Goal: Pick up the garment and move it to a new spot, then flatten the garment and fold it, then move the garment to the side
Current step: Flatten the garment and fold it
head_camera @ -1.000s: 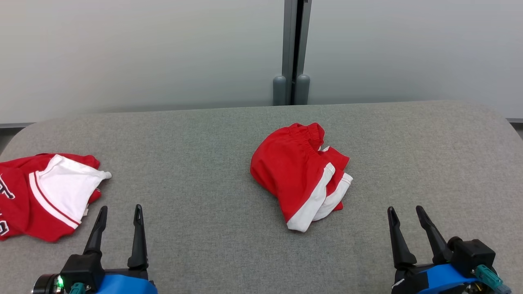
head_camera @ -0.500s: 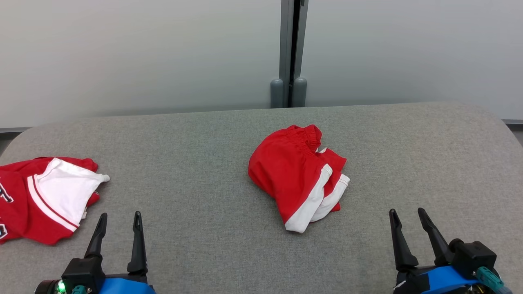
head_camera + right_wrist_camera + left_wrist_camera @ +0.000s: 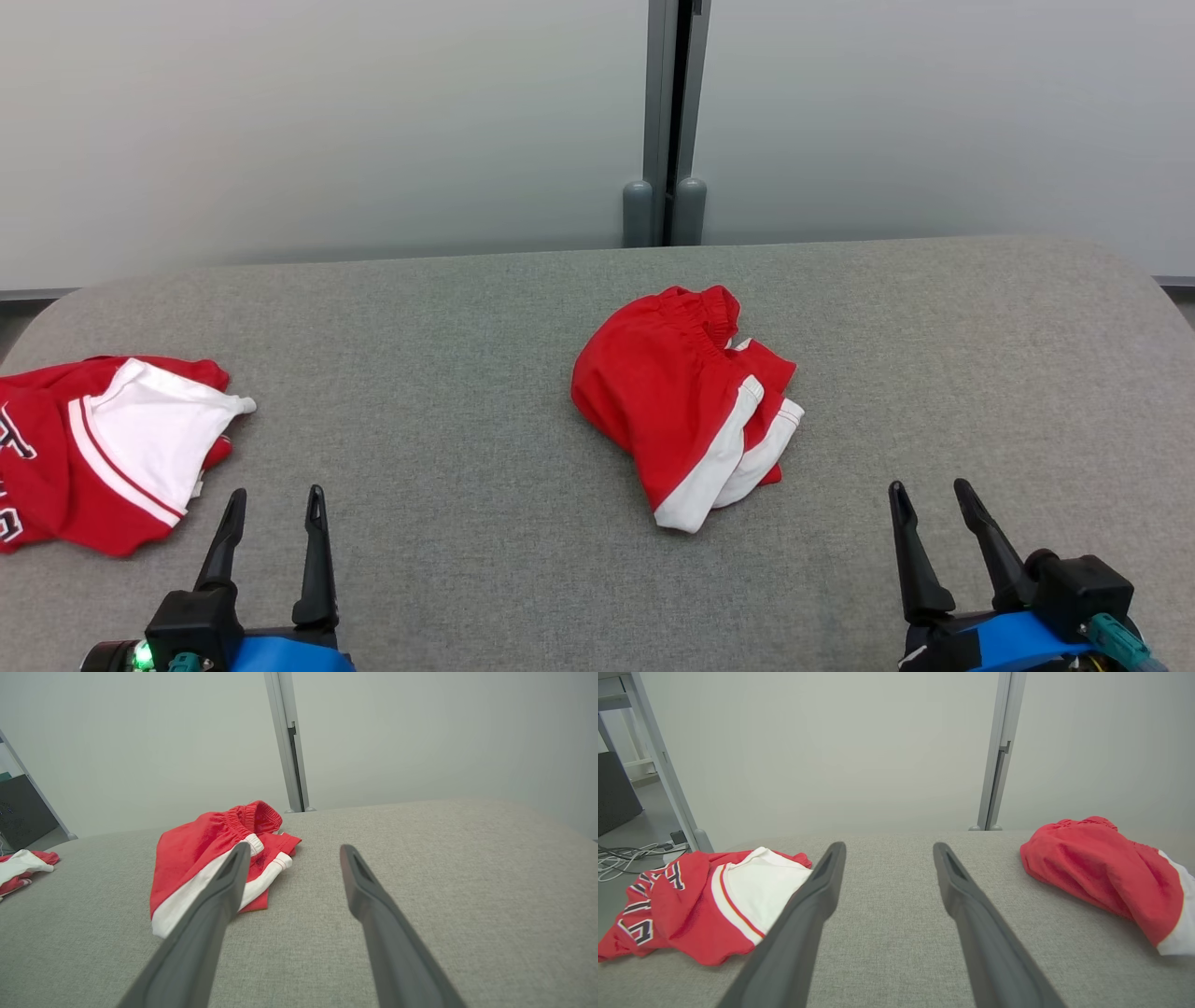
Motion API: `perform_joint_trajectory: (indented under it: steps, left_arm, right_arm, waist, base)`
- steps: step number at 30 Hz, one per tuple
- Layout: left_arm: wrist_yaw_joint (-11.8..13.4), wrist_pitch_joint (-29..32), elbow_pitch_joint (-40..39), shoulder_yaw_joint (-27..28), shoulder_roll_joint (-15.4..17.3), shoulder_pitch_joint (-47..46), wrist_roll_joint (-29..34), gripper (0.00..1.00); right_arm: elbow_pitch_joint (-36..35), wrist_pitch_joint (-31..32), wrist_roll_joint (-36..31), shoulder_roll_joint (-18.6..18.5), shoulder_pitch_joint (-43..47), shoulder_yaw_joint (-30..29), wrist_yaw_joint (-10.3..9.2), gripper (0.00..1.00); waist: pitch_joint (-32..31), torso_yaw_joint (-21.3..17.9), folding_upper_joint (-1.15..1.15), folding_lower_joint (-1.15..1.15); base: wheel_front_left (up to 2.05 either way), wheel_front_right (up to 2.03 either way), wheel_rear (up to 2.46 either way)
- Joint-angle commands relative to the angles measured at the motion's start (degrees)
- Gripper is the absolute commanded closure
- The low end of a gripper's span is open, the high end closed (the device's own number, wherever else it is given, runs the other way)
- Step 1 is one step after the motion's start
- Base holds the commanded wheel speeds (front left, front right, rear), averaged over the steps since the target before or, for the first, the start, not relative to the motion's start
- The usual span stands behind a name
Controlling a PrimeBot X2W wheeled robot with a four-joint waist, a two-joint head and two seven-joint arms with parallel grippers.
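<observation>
A crumpled pair of red shorts with white trim, the garment, lies in the middle of the grey padded table; it also appears in the wrist views. My left gripper stands open near the front left edge, well left of the shorts. My right gripper stands open near the front right edge, to the right of and nearer than the shorts. Neither holds or touches anything.
A second garment, a red and white jersey with lettering, lies at the table's left edge just beyond my left gripper. A pale wall with a grey post stands behind the table. Bare grey surface stretches between the shorts and both grippers.
The whole picture has shifted slightly with the camera. Both grippers sit a little lower in the head view and stay open. The garments lie as before.
</observation>
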Motion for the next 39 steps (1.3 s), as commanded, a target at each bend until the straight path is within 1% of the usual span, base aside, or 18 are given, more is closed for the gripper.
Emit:
perform_joint_trajectory:
  steps: [1, 14, 23, 32, 39]
  left_arm:
    - [-0.26, -0.17, 0.04, 0.29, -0.08, -0.50, 0.25, 0.00]
    - [-0.71, -0.17, 0.22, 0.81, -0.51, -0.89, 0.72, 0.00]
    - [-0.91, -0.17, -0.12, -0.22, -1.31, -1.66, 1.35, 0.00]
    - [-1.75, -0.17, 0.57, -1.17, -1.90, -3.78, 1.26, 0.00]
    - [-2.42, -0.17, 1.00, -2.73, -2.56, -6.22, 1.34, 0.00]
  right_arm:
    - [0.08, -0.21, 0.04, -0.31, 0.30, 0.03, 0.03, 0.00]
    - [0.46, -0.21, -0.20, -0.31, -0.29, 0.30, 0.03, 0.00]
    - [2.05, -0.21, -1.91, -0.30, -7.12, 2.70, 0.03, 0.00]
    - [8.80, -0.21, -4.06, -0.31, -18.22, 3.91, 0.03, 0.00]
    - [18.79, -0.21, -5.58, -0.34, -26.07, 2.55, 0.03, 0.00]
  waist:
    - [0.00, 0.00, 0.00, 0.00]
    - [0.24, 0.35, 0.00, 0.00]
    - [1.60, 1.45, 0.00, 0.00]
    - [4.31, 4.48, 0.00, 0.00]
    - [7.85, 7.34, 0.00, 0.00]
  base:
    - [0.00, 0.00, 0.00]
    - [0.00, 0.00, 0.00]
    - [0.00, 0.00, 0.00]
    - [0.00, 0.00, 0.00]
    - [0.00, 0.00, 0.00]
